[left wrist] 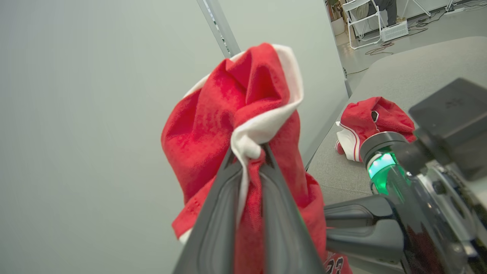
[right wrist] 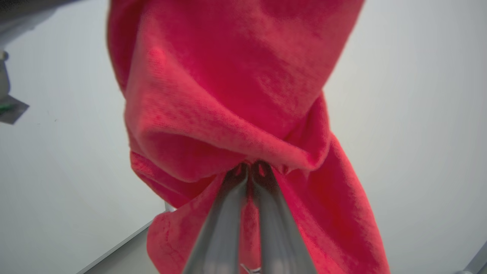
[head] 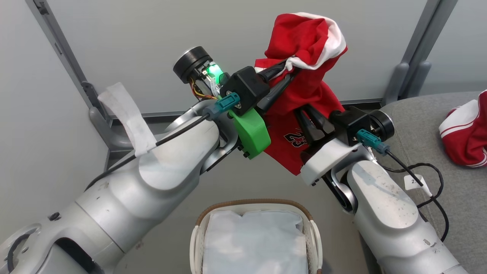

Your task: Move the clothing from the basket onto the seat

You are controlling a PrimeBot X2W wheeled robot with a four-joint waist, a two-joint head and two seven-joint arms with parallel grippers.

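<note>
L gripper [left wrist: 249,152] pinches red jersey [left wrist: 213,125] at white trim, R gripper [right wrist: 251,167] nips lower fold; thin bites may slip en route, dropping it short of seat [head: 418,152].

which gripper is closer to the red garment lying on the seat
Right. The right gripper, clamped low on the raised garment, is left of the seat garment; the left gripper pinches higher up, farther left.

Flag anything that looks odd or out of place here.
White tape on the left forearm stands up loose over the black cable. The red garment hangs clamped in both jaws; nothing else odd.
</note>
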